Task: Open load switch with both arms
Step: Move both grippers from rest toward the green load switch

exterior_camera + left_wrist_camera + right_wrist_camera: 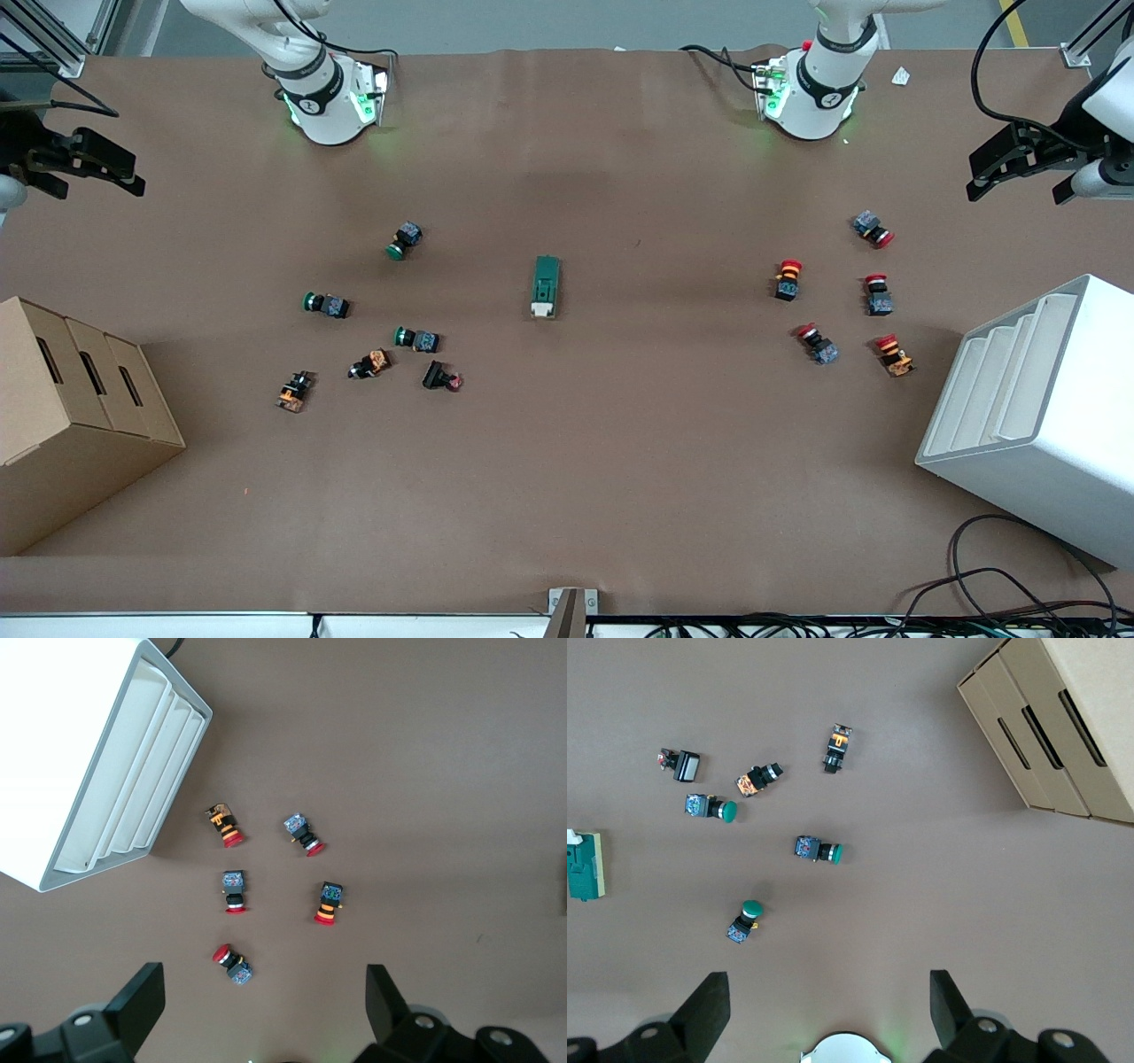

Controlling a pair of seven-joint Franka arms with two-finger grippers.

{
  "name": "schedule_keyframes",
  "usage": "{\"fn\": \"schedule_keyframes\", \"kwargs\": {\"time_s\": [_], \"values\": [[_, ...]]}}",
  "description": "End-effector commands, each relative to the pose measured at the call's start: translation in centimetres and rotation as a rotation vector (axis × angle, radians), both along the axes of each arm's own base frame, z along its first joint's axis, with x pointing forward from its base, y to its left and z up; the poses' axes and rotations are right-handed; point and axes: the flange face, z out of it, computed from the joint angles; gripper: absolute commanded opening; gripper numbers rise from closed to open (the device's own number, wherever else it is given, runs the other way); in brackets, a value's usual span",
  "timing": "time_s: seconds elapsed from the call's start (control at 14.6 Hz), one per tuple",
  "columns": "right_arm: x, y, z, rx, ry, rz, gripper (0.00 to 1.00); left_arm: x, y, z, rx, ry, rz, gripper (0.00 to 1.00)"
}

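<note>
Table (567, 496): brown, wide. White rack (1036, 416) at the left arm's end, cardboard box (71, 416) at the right arm's end.

2 arms wait, raised at the table's ends. Left gripper (1019, 168) over the table's edge near the rack, fingers (142, 1001) spread, empty. Right gripper (80, 168) over the other edge, likewise spread, empty.

Load switch (546, 286) lies mid-table, between both bases, well apart from either gripper. Long axis runs toward the front camera, white lever end nearer it. Neither arm clearly closer; judged an even reach.

We see a brown table (567, 496) under even light, a cardboard box (71, 416) at one edge, a white rack (1045, 425) at another, and cables (1001, 594) at one corner.
</note>
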Motion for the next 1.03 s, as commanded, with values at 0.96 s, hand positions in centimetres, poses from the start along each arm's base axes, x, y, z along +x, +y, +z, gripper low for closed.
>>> {"fn": "schedule_keyframes", "kwargs": {"time_s": [0.96], "values": [[6.6, 0.0, -7.3, -0.026, 0.069, -0.010, 1.00, -2.3, -28.7, -8.5, -0.059, -0.009, 0.106, 1.00]]}}
